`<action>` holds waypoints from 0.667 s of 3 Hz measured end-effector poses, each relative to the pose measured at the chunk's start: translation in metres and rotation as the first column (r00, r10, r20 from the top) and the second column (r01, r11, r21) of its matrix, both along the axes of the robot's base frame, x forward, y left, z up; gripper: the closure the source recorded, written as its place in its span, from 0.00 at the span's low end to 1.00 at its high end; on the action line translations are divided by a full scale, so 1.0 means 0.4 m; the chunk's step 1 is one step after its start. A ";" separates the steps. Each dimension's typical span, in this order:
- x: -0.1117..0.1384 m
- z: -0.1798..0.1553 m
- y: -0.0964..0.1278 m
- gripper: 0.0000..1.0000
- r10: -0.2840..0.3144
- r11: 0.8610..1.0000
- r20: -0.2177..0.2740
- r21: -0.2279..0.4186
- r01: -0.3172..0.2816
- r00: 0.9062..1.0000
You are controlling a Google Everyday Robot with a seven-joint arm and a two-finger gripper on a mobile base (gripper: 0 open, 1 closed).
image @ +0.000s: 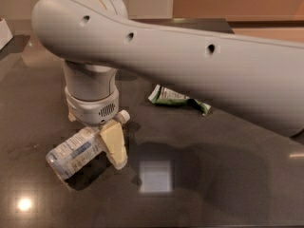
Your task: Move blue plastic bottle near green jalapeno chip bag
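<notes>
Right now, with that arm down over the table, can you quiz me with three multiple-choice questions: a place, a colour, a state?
1. The gripper is: A at the blue plastic bottle; B raised high; C off the table.
2. The bottle's cap is: A red; B white; C black.
3. The bottle: A stands upright; B hangs lifted; C lies on its side.
A, it is down at the bottle's neck end; B, the cap shows white; C, it lies flat on the dark table.
</notes>
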State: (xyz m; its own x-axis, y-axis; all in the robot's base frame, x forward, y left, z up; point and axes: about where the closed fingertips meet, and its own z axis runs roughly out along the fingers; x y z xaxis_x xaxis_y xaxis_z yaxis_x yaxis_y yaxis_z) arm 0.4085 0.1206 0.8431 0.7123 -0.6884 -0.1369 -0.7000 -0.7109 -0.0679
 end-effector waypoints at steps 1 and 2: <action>-0.004 -0.023 0.016 0.23 0.032 0.999 0.010 -0.038 -0.031 0.999; 0.010 -0.013 0.017 0.47 0.055 0.997 0.035 -0.055 -0.053 0.998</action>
State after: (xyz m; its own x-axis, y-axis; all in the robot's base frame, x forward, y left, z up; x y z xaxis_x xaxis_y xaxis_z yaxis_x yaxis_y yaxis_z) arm 0.4125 0.1275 0.8380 0.7526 -0.6543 -0.0742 -0.6581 -0.7510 -0.0531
